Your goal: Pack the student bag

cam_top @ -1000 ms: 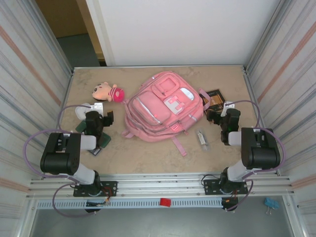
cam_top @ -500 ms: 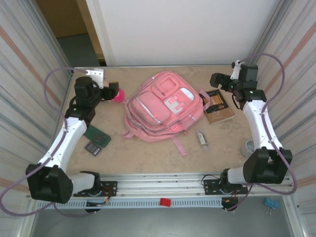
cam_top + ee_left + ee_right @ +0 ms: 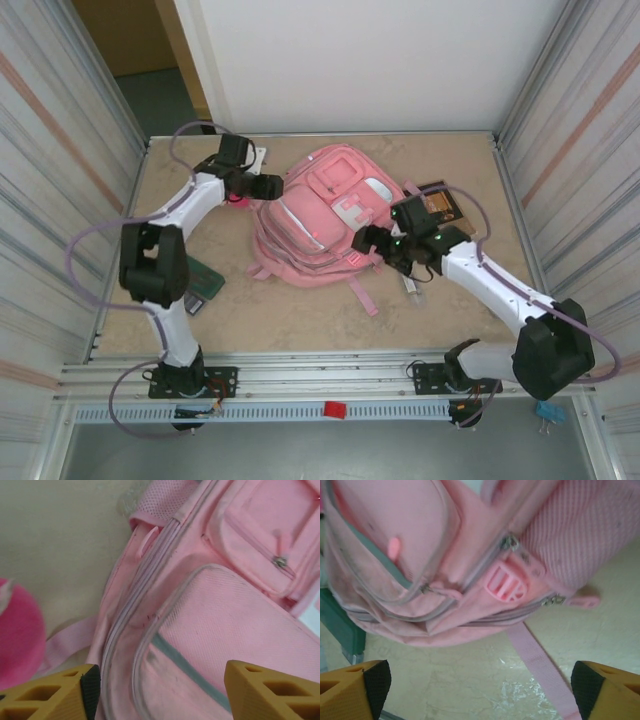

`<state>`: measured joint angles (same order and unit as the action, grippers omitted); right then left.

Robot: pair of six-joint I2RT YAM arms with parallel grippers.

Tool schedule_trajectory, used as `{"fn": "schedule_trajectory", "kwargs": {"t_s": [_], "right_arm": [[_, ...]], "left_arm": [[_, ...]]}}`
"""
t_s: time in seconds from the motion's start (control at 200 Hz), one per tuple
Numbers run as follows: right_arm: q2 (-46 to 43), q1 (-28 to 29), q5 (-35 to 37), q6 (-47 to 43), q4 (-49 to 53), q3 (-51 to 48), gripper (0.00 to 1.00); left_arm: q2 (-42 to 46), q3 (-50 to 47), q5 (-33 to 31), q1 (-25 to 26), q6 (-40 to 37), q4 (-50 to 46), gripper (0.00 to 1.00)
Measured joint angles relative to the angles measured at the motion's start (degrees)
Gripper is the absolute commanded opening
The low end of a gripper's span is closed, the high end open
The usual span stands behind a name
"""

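A robotics lab test cell rather than any lived-in room: a beige stone-patterned tabletop (image 3: 300,310) is boxed in by ribbed panel walls (image 3: 60,160) on both sides and a plain white board (image 3: 370,60) at the back. Along the near edge runs a slotted aluminium rail (image 3: 330,378) with the left arm (image 3: 150,265) and right arm (image 3: 490,285) bolted to it, purple cables (image 3: 69,258) looping loose – an open doorway (image 3: 150,70) shows past the far left corner

The student bag (image 3: 445,545) takes up the upper frame, with a pink plastic buckle (image 3: 506,582) at its centre. A pink strap (image 3: 540,665) trails to the lower right over the beige counter (image 3: 455,680). A green object (image 3: 340,625) sits at the left edge. The right hand (image 3: 480,690) has its fingers (image 3: 350,690) spread wide in the bottom corners, with nothing between them.
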<state>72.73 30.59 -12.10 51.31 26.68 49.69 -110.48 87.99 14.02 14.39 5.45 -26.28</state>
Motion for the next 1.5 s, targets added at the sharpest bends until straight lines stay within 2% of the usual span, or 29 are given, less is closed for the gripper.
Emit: {"fn": "schedule_trajectory", "kwargs": {"t_s": [0.175,0.341,0.521,0.822,0.922,1.022,1.203,1.298,1.408,1.498], "right_arm": [[5.2,4.4,3.1,6.6,-7.8,-1.7,0.84],[12.2,4.3,4.8,8.7,-12.6,-1.7,0.83],[17.1,2.1,4.8,8.5,-14.5,-1.6,0.83],[22.9,-4.0,3.0,3.7,-19.0,2.4,0.80],[25.4,-5.2,2.4,2.0,-21.5,4.2,0.79],[27.1,-5.7,1.8,1.5,-23.9,5.6,0.78],[26.5,-5.4,1.1,0.5,-25.9,6.0,0.84],[22.6,-5.3,1.8,-0.7,-24.0,5.3,0.88],[14.1,-5.4,3.3,-2.4,-20.1,3.6,0.88],[6.4,-5.5,3.9,-3.9,-17.6,2.0,0.88]], "left_arm": [[-9.0,6.6,1.4,0.0,0.6,-1.0,0.58],[-9.6,5.7,1.4,0.9,0.9,-1.6,0.48],[-4.9,-6.1,0.9,2.1,2.1,3.0,0.44],[13.0,-28.2,-3.2,6.8,8.4,7.6,0.44],[18.3,-34.2,-6.2,10.4,11.8,8.9,0.47],[22.9,-38.9,-8.8,14.2,15.0,9.5,0.56],[30.4,-40.7,-11.6,17.2,16.4,7.2,0.73],[36.0,-39.3,-13.0,17.2,13.7,5.7,0.86],[41.5,-36.2,-12.4,17.2,6.6,5.9,0.84],[43.5,-34.2,-9.2,17.2,-2.7,7.0,0.82]]}}
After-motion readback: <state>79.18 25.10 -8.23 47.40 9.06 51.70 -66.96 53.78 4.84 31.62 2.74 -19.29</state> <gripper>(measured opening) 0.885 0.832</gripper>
